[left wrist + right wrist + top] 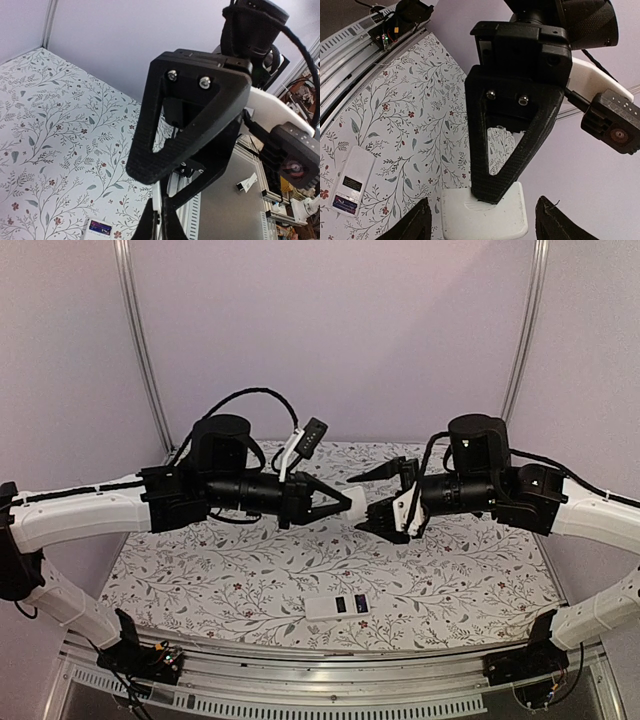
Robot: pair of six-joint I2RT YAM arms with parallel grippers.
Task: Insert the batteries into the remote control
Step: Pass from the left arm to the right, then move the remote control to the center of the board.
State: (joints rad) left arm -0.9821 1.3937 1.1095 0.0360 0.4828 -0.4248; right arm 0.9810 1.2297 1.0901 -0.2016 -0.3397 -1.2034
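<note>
Cover-handling step, by the look: left tool [347, 503] clenched on a white cover [485, 220] in mid-air, right tool [362, 502] released, jaws straddling it. Remote control [338, 607] lies on the surface [200, 580] below, batteries not clearly visible. Next likely needs a steady handover.

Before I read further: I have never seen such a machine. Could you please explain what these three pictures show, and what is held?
This is a robot with a left arm and a right arm, bolted at the table edge. One picture looks down from above and behind; the other two come from a camera on each wrist. On the flowered table lies the remote control, white side up; two dark shapes in it may be the batteries. In the air, the left fingers are shut on a white flat piece, perhaps the lid. The right fingers stand open close to it, not gripping.
</note>
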